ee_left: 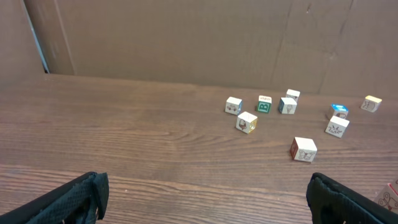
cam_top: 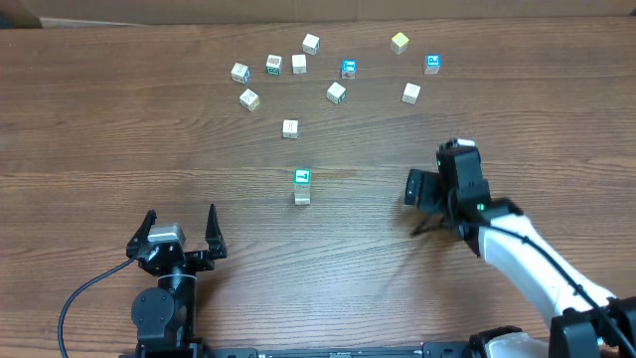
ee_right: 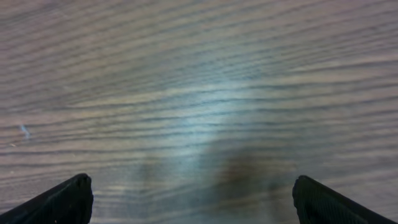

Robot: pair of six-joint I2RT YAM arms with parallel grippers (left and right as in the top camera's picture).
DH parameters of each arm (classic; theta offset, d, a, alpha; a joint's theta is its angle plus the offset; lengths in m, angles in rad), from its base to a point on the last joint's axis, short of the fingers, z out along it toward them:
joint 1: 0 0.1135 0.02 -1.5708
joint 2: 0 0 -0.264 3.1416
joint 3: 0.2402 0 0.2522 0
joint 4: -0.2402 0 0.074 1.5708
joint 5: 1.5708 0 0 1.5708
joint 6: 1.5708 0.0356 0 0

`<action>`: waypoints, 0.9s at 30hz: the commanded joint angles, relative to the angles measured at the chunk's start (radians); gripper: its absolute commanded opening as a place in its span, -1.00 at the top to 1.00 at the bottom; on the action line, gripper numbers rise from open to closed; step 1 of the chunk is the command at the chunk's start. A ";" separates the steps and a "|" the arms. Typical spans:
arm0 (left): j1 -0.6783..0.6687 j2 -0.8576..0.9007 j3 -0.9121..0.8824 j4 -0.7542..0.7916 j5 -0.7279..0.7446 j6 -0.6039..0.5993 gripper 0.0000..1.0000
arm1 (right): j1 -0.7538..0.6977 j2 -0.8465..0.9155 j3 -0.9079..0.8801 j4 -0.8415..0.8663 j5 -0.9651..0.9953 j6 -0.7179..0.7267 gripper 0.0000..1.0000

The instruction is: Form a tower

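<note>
- Wooden tower (cam_top: 302,188) is standing upright between our left end effector (cam_top: 181,214) and right end effector (ee_right: 196,200).
- We are holding both wide open, empty.
- Right one is sitting slightly nearer.

Brown wood-grain table (cam_top: 99,129); loose cubes (cam_top: 290,128) scattered across its far side, among them a yellow cube (cam_top: 399,42), two blue cubes (cam_top: 349,68); tower (cam_top: 303,187) standing apart near the middle, teal face up

The cubes in the tower (cam_top: 302,186) cannot be counted from overhead. A pale cube (ee_left: 390,195) is cut off by the left wrist view's edge.
</note>
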 commanded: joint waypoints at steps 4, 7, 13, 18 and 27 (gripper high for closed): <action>-0.006 -0.012 -0.003 0.001 0.005 0.023 -0.99 | -0.058 -0.089 -0.125 0.130 -0.123 -0.091 -1.00; -0.006 -0.012 -0.003 0.001 0.005 0.023 -0.99 | -0.115 -0.123 -0.160 0.168 -0.219 -0.129 -1.00; -0.006 -0.012 -0.003 0.001 0.005 0.023 -0.99 | -0.164 -0.210 -0.313 0.343 -0.286 -0.127 -1.00; -0.006 -0.012 -0.003 0.001 0.005 0.023 -0.99 | -0.164 -0.303 -0.482 0.507 -0.286 -0.127 -1.00; -0.006 -0.012 -0.003 0.001 0.005 0.023 -0.99 | -0.165 -0.473 -0.619 0.576 -0.300 -0.127 -1.00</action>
